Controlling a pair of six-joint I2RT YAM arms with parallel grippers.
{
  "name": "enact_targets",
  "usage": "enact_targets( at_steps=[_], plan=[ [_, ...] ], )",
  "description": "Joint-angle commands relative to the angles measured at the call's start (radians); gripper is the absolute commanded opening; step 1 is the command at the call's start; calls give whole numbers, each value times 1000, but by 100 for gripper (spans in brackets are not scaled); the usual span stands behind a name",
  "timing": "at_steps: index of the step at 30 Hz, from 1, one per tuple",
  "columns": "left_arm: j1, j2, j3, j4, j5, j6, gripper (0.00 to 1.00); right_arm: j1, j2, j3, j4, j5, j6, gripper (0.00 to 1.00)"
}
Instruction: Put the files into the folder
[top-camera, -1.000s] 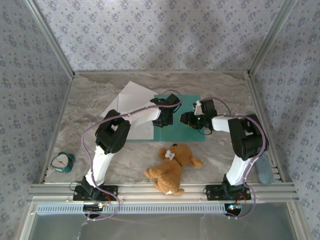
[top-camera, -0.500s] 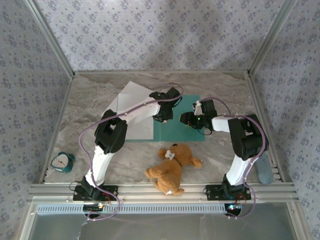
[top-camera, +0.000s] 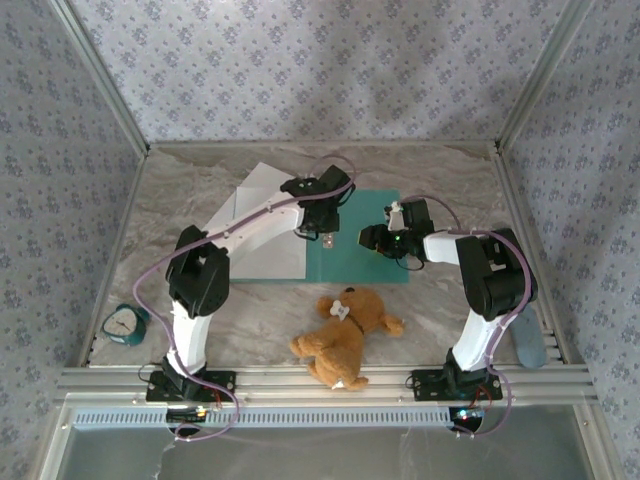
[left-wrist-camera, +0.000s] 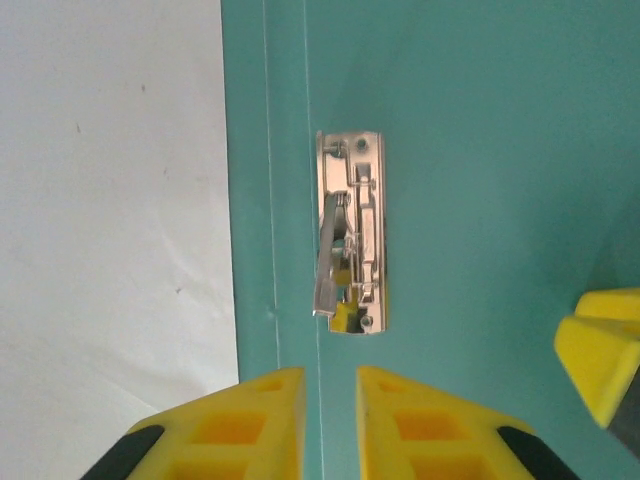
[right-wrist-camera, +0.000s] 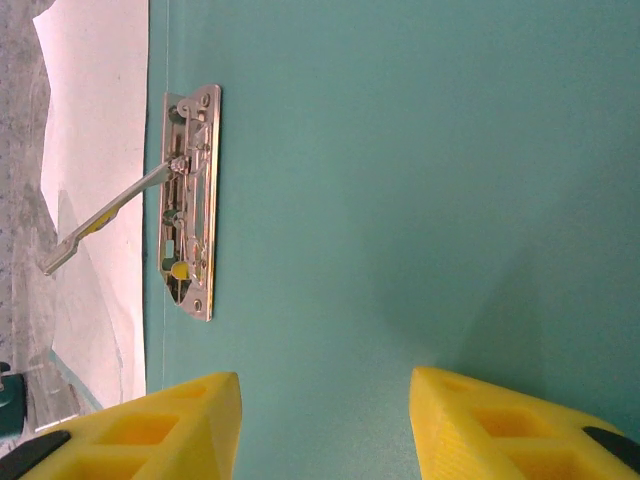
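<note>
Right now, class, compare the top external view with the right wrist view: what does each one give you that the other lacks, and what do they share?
The top external view adds the teddy bear, the whole alarm clock and the left gripper above the folder's spine. The right wrist view adds the metal clip in close detail, its lever angled out toward the paper. Both share the teal folder, the white files left of the clip, and the right gripper, open over the folder.
</note>
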Motion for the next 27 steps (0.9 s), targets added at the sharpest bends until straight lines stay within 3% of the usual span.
enact_targets(
  at_steps=[1,7,12,27],
  plan=[
    [6,-24,-74,50,53,-3,18,-6,34,-9,-88,-6,-15,50],
    [18,-7,-160,113,75,-5,14,-18,39,2,-100,-11,-22,50],
    [39,44,-134,128,79,17,11,-21,37,3,-104,-5,-22,50],
    [123,284,307,81,75,182,11,-21,30,3,-122,-5,-23,50]
  ],
)
